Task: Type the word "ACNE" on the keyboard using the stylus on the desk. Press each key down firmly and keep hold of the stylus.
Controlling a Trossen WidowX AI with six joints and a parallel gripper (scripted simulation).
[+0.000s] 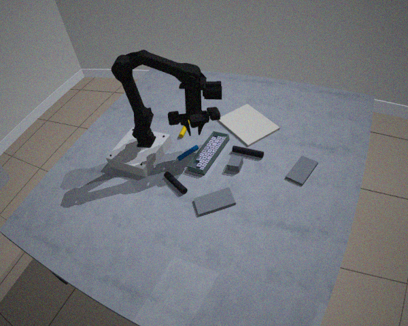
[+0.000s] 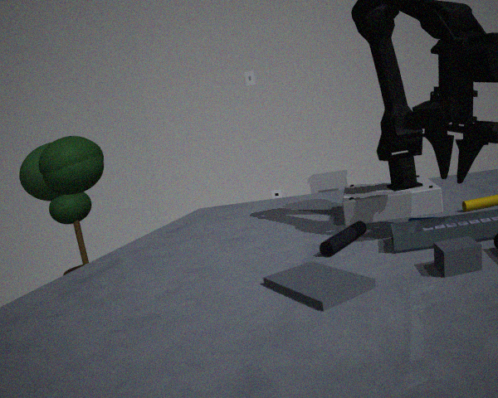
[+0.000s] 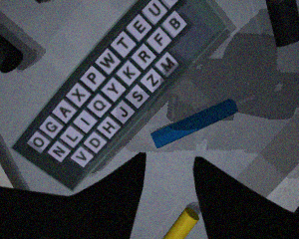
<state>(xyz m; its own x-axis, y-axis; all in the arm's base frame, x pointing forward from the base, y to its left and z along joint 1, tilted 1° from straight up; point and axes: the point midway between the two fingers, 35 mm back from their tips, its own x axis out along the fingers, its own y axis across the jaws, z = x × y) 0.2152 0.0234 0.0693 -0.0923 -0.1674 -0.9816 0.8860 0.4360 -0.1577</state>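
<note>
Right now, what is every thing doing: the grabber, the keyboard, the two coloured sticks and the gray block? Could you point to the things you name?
Black robot gripper (image 1: 194, 134) (image 2: 451, 181) (image 3: 169, 160): jaws parted, empty, raised above the table.
Green keyboard with white letter keys (image 1: 208, 153) (image 2: 417, 237) (image 3: 93, 106): lying flat.
Blue stick (image 1: 188, 153) (image 3: 194, 122): lying down, not held.
Yellow stick (image 1: 182, 131) (image 2: 490, 201) (image 3: 181, 225): lying down, not held.
Gray block (image 1: 234, 164) (image 2: 459, 257): resting on the table.
</note>
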